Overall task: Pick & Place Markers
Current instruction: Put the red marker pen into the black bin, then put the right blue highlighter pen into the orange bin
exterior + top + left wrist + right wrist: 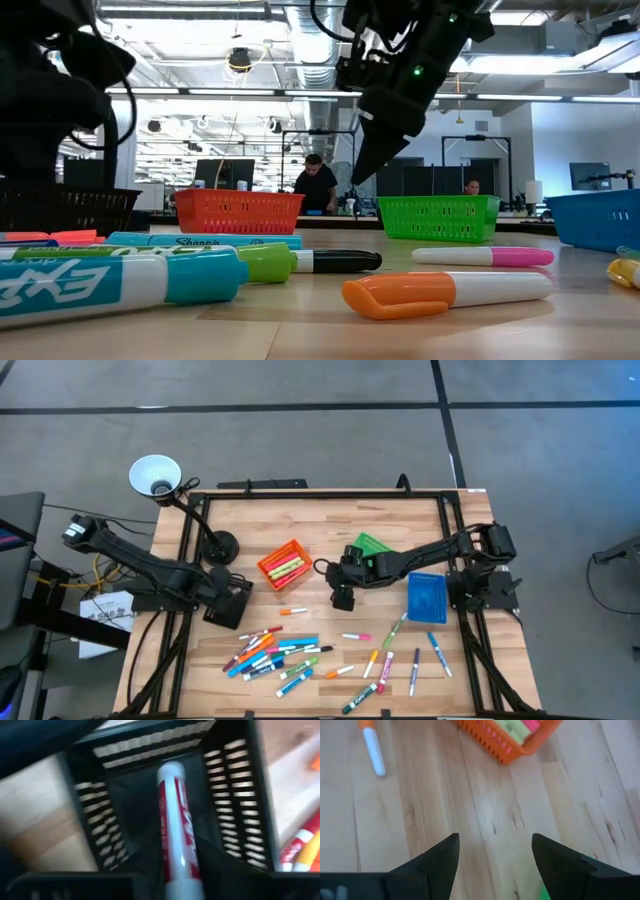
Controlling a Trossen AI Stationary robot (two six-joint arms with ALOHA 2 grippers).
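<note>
One red marker [175, 820] in black bin [240, 795] — left gripper [175, 875] pinching it | right gripper [495, 850] spread

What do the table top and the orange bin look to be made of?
Table top: wood with a smooth pale finish, shown by joined planks and visible grain. Orange bin: probably moulded plastic, going by its even saturated colour and slotted lattice walls.

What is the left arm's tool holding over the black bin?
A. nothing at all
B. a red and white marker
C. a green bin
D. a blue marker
B: the left wrist view shows a red and white marker sticking out from the left tool, pointing down into the black bin.
</note>
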